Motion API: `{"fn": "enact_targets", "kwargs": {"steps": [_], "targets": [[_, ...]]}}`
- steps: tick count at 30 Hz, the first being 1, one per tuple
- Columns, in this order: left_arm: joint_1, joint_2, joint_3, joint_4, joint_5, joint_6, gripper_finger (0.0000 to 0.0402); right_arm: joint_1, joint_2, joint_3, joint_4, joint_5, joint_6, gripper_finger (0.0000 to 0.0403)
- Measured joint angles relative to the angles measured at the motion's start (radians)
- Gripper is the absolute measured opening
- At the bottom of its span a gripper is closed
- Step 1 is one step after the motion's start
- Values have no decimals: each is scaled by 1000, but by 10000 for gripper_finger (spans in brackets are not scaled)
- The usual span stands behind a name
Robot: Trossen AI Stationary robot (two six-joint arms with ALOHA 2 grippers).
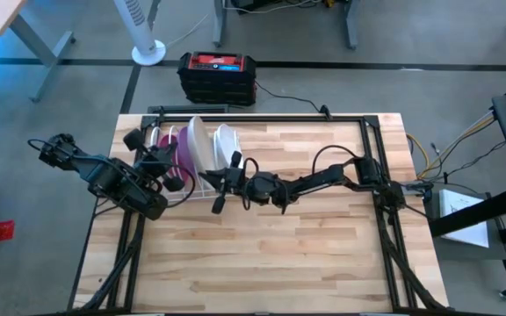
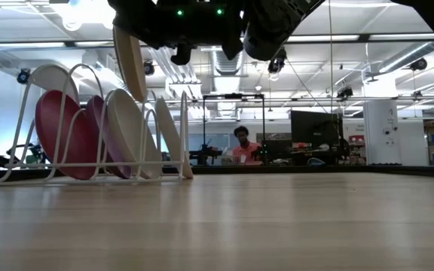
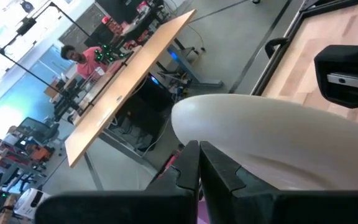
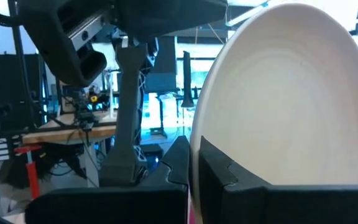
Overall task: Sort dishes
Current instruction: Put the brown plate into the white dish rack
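A white wire rack (image 2: 89, 68) stands on the table's far left part. In it rest a white plate (image 2: 51, 79), a magenta plate (image 2: 62, 143), a purple plate (image 2: 100, 120) and two cream plates (image 2: 130, 139), each on its lower rim between the wires. One cream plate (image 2: 130, 64) hangs above the rack. My left gripper (image 3: 197, 165) is shut on nothing and my right gripper (image 4: 193, 165) is shut on a cream plate's rim. The high view shows them meeting over the rack (image 1: 191, 180), only the right one on that plate. My left gripper has nothing between its two fingers; the cream plate is beyond them, with the plate's outer side facing its camera. The plate is clear of the rack. My right gripper pinches a cream plate's rim (image 4: 205, 140) between its two fingers, coming level from the table's right. The plate's hollow face (image 4: 291, 93) is turned toward its camera and it stands nearly upright.
Black frame rails (image 1: 372, 140) run along the table's far and right sides. A black and red box (image 1: 218, 75) sits on the floor beyond the far edge. Bare wood (image 1: 262, 263) spreads over the near half. A person (image 2: 241, 144) sits far behind the table.
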Motion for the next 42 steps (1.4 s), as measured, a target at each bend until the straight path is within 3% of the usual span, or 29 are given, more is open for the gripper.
{"fn": "enact_targets", "kwargs": {"steps": [26,42], "targets": [[0,0,0,0,22,-18,1,-23,0,-8,-130,31,237,1],[0,0,0,2,23,-19,1,-23,0,-10,-169,44,269,102]]}}
